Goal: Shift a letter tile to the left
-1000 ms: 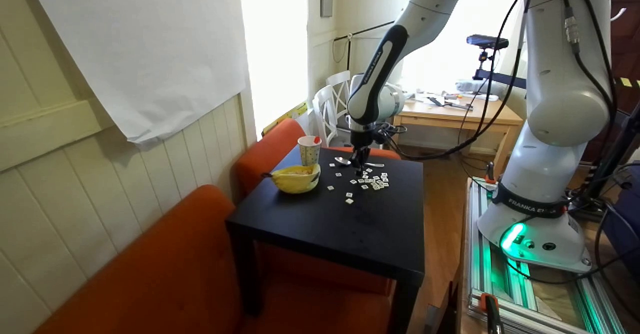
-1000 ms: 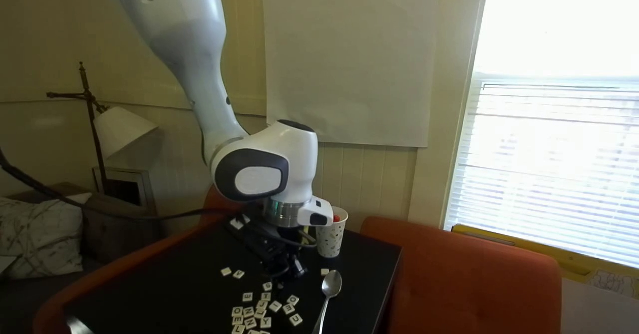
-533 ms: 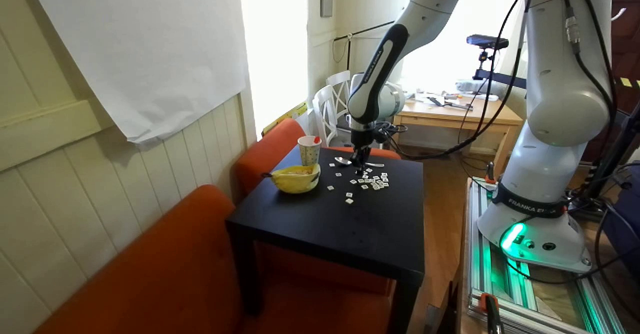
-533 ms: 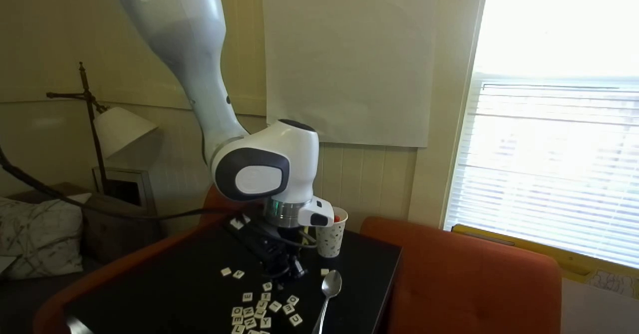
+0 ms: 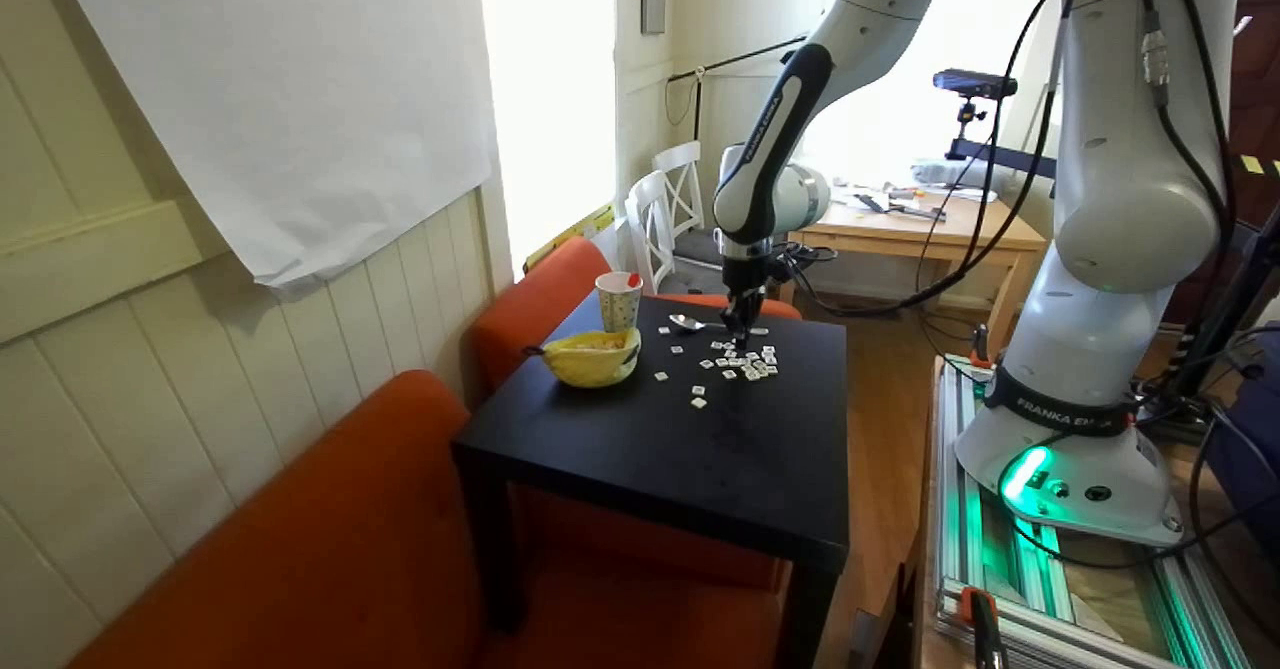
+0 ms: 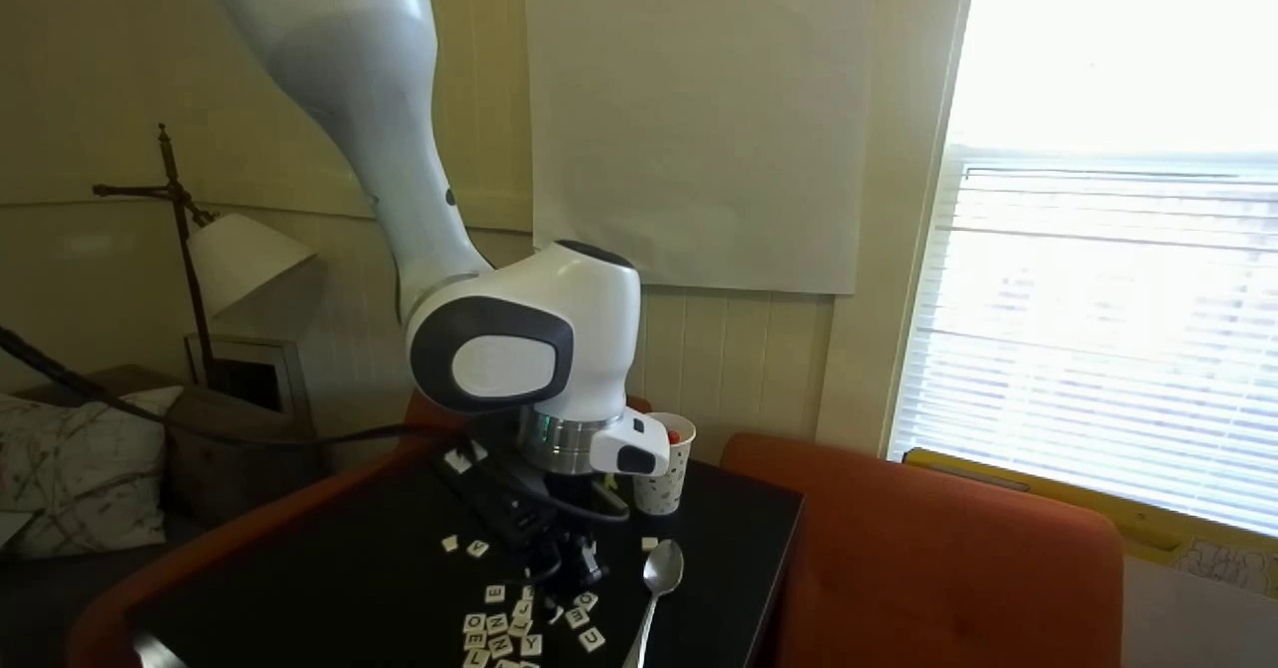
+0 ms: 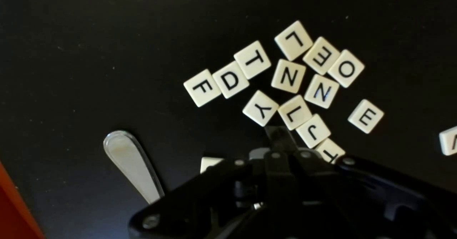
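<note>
Several cream letter tiles lie in a loose cluster on the black table, in both exterior views (image 5: 752,361) (image 6: 498,646) and in the wrist view. My gripper (image 7: 280,133) is shut and empty, its tips together just beside the Y tile (image 7: 261,108) and the L tile (image 7: 295,112). The J tile (image 7: 313,130) lies to the right of the tips. A T tile (image 7: 329,150) and a tile at the left (image 7: 210,163) are partly hidden by the fingers. In an exterior view the gripper (image 6: 555,608) covers some tiles. Whether the tips touch the table is unclear.
A spoon (image 6: 663,568) lies close to the gripper, its handle (image 7: 134,164) left in the wrist view. A yellow bowl (image 5: 593,361) and a patterned paper cup (image 5: 619,301) stand on the table (image 5: 650,489). Stray tiles (image 5: 698,403) lie apart. Orange seats (image 6: 919,548) border it.
In the last half second the gripper moved across the cluster, rightward in an exterior view. A tile it covered there now shows; other tiles are now covered. The fingers look shut throughout.
</note>
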`<state>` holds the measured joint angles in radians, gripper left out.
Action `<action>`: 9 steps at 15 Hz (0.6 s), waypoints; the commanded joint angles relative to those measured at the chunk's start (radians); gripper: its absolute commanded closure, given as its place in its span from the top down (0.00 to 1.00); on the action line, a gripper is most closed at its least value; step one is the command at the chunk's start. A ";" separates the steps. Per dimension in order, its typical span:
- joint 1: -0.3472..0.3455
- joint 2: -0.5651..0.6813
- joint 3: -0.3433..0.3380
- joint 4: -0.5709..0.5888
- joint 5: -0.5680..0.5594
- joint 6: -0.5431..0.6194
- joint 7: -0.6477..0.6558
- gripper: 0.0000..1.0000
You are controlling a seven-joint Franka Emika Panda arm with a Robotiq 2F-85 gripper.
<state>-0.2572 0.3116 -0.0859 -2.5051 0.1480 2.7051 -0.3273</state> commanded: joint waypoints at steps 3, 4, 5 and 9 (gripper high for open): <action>-0.018 -0.016 0.016 -0.016 0.009 0.013 -0.018 0.00; -0.018 -0.012 0.019 -0.014 0.012 0.021 -0.016 0.00; -0.019 -0.010 0.022 -0.011 0.015 0.024 -0.017 0.00; -0.010 0.007 0.018 0.004 0.001 0.028 -0.002 0.00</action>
<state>-0.2584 0.3102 -0.0773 -2.5074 0.1507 2.7200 -0.3283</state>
